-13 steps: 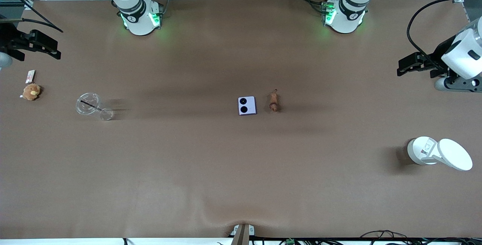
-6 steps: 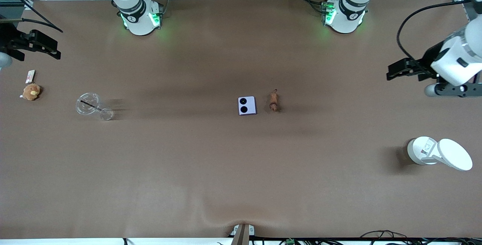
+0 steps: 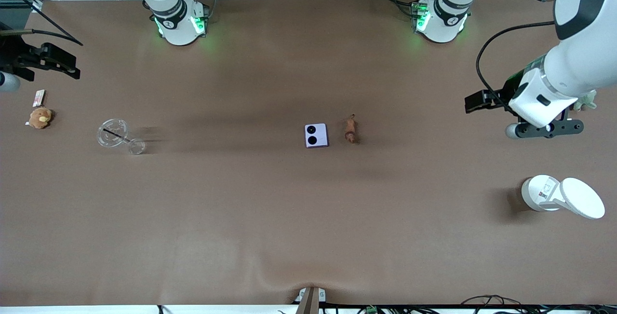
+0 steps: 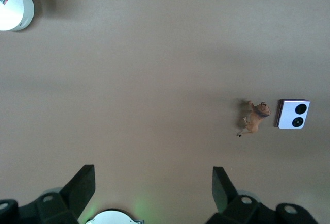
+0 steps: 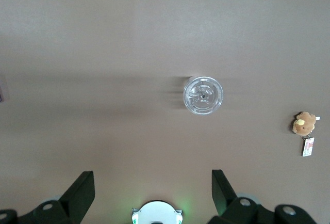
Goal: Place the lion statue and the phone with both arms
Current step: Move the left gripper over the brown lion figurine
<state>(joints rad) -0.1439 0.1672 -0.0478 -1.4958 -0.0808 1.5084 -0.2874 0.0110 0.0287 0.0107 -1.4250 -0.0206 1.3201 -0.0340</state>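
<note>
While phone [image 3: 316, 135] touches brown tabletop [image 3: 289, 217]; lion statue [image 3: 350, 129] beside.

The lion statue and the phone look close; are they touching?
Apart. The front view shows a strip of bare table between the lion statue and the phone; the left wrist view agrees.

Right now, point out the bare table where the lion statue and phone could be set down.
Widest bare stretch: the table nearer the camera than the phone and lion statue, between the clear cup and white container. Also bare: from those two toward the bases. Crowded: both ends, under the open left gripper and right gripper.
</note>
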